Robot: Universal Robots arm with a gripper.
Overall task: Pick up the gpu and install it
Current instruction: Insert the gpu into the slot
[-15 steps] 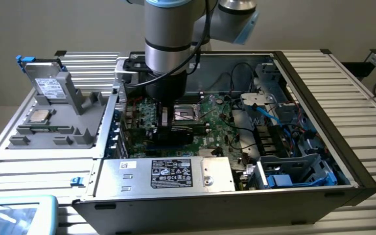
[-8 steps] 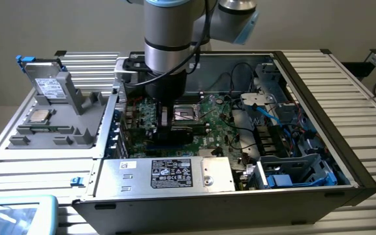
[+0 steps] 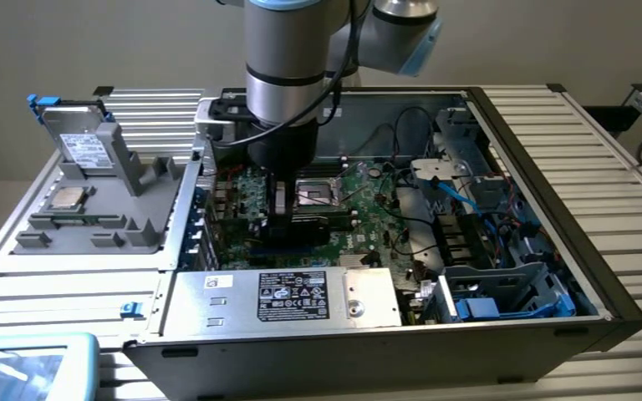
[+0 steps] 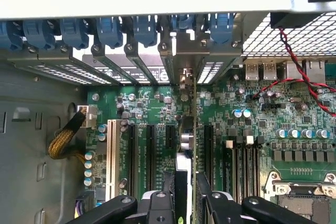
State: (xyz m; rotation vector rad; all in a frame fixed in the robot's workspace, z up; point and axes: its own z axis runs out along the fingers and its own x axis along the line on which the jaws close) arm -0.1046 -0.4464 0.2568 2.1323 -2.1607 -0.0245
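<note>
Over the motherboard [image 4: 157,109], hand [image 4: 191,184] gripping gpu [image 4: 195,109], card on edge.

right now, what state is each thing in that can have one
gpu, upright, edge-on, gripped over the motherboard slots
fingers, shut on the gpu
computer case, lying flat, side open
drive, standing in the grey holder
processor chip, lying flat in the grey holder

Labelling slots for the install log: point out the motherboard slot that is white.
The long slot beside the braided yellow cable; the other slots are black.
</note>
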